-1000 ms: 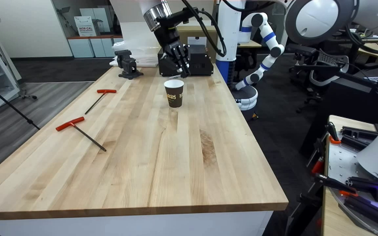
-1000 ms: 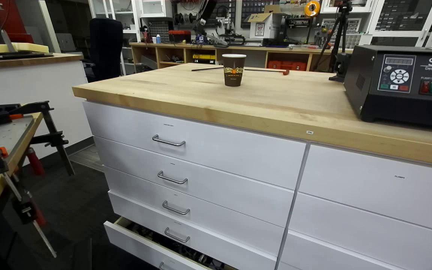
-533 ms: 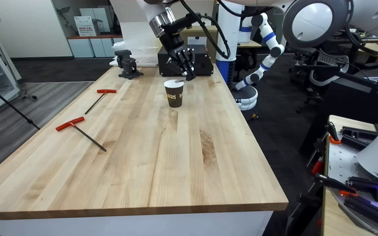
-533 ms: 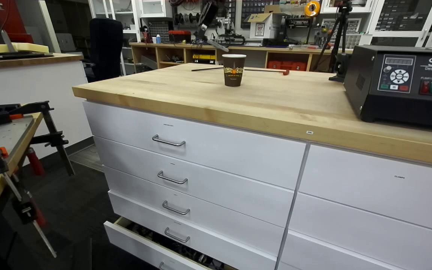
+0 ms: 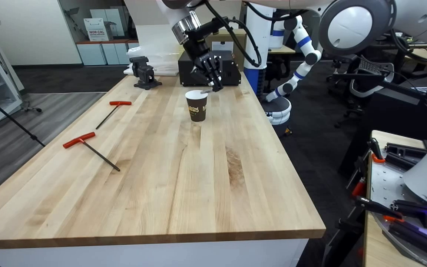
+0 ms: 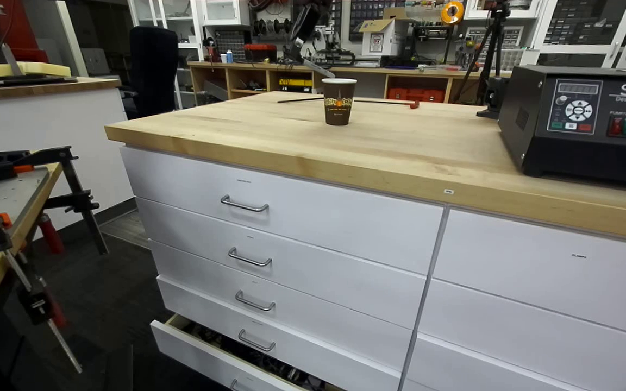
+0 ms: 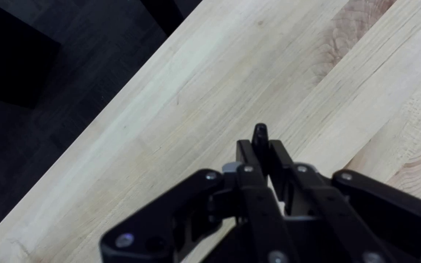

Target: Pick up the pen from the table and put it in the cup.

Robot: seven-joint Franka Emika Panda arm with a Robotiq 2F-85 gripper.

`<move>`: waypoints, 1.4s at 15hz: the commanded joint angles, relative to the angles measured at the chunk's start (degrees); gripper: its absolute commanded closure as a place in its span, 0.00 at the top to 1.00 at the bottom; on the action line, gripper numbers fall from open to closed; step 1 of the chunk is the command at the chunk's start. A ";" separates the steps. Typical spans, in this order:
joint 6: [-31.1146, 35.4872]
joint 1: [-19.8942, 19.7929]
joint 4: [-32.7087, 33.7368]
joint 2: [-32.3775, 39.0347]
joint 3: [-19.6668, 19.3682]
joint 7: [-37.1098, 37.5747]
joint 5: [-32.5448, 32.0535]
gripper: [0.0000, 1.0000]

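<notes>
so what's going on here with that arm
A white robot arm with a black gripper is holding a slim dark pen off the light wooden table. A dark brown paper cup with a pale rim stands upright on that table, and in both exterior views the pen's pale end appears right by the rim. The pen is not in the cup yet; it seems lined up to go in, though whether its tip is already over the opening is hard to tell.
</notes>
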 commanded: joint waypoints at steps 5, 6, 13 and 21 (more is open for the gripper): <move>1.64 -0.17 -0.65 -1.29 -1.14 -1.77 -0.31 0.03; 1.90 -0.11 -0.56 -1.32 -1.16 -1.88 -0.36 0.03; 4.99 -0.05 -0.57 -1.09 -1.30 -3.07 -0.67 0.03; 5.79 -0.36 -1.07 -0.63 -1.23 -6.15 -0.67 0.03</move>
